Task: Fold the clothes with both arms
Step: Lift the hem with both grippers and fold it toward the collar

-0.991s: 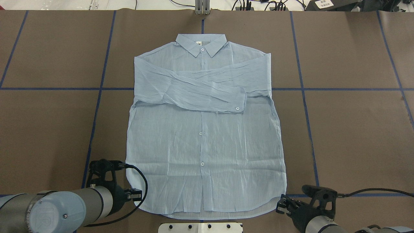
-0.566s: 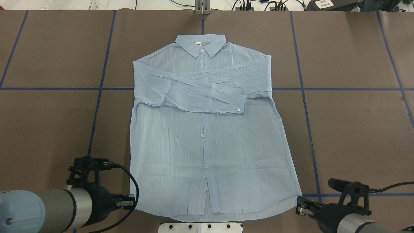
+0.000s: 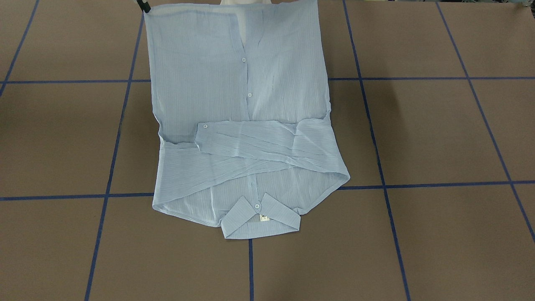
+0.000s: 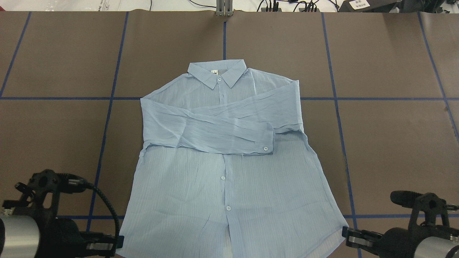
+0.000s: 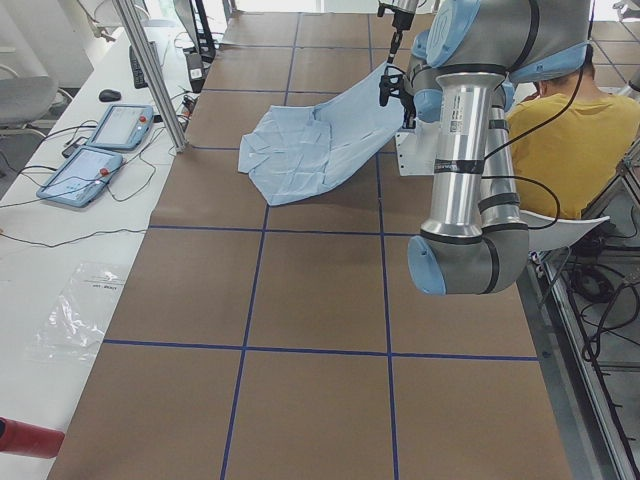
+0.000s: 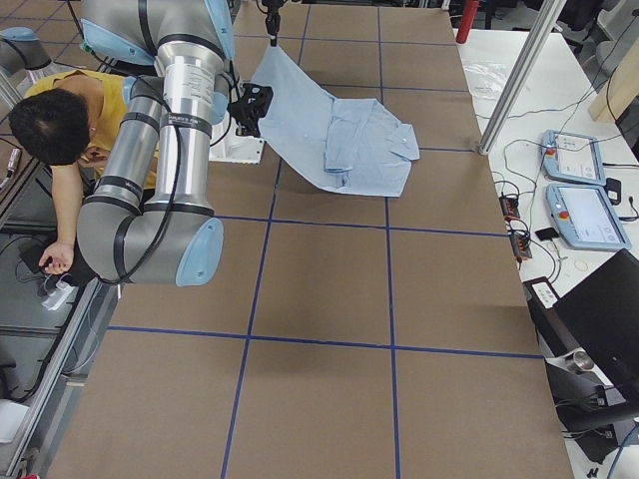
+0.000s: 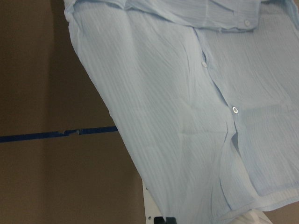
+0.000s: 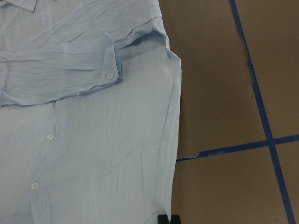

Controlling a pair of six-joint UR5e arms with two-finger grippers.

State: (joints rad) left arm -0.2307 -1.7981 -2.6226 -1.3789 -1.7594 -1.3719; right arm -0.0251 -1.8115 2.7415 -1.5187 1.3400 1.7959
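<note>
The table (image 4: 394, 64), covered in brown sheeting and crossed by blue tape lines (image 4: 106, 132), gives a flat bed on which the fold can be laid. On it lies the shirt (image 4: 222, 190), front up and buttoned, collar end away from the robot and hem end toward it. In the side views only the upper half rests on the table; the lower half rises in a smooth slope to the robot's side. It hangs so because it is held at both lower corners and stretched between them, which keeps the thin crinkly cloth taut and free of sag.

The left arm (image 4: 16, 234) and right arm (image 4: 428, 249) stand wide apart at the near edge, one at each side of the hem, so that the cloth is spread to its full width. Judging from this, the step in hand is bringing the hem up and over toward the collar.

The sleeves (image 4: 215, 123) are crossed over the chest, tucked inside the body's outline so that they will be buried in the fold. The collar (image 4: 217, 73) lies flat, a likely mark for the hem.

The left pincer (image 4: 118, 243) is pressed together on the hem's left corner, the right pincer (image 4: 347, 237) on its right corner. The cuff button (image 4: 265, 148) faces up.
</note>
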